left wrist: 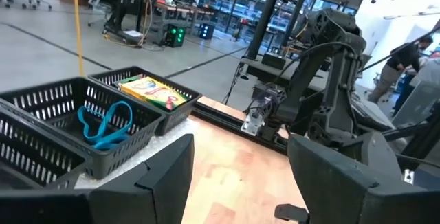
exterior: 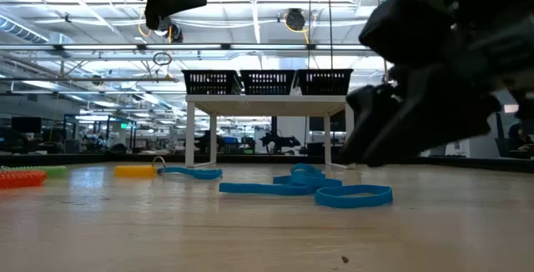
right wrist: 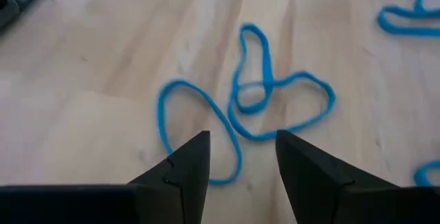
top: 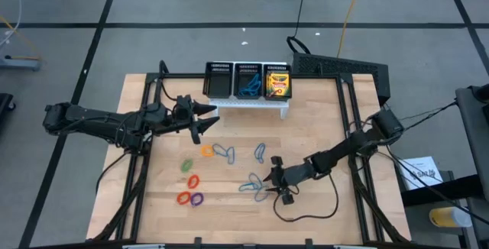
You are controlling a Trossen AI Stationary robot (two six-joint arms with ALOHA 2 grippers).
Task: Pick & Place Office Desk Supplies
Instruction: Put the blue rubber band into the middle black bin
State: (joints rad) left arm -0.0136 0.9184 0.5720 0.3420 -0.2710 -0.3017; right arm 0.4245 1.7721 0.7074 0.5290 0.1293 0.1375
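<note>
The right gripper is hanging low over the wooden counter, just above a tangle of thin blue loops. Its jaws are standing partly apart and are holding nothing; the nearest loop is lying on the wood between and in front of them.

The left gripper is hovering high above the counter, near the white stand that is carrying the black mesh organiser. Its jaws are standing wide and empty.

In the organiser, the middle compartment is holding a few blue loops, and the compartment on the right arm's side is holding yellow-and-green crayon boxes. The compartment on the left arm's side is looking empty.

More blue loops are lying near the middle of the counter, beside an orange loop. Closer to the left arm's side, a green loop, two red or orange loops and a purple loop are lying together in a small group.
</note>
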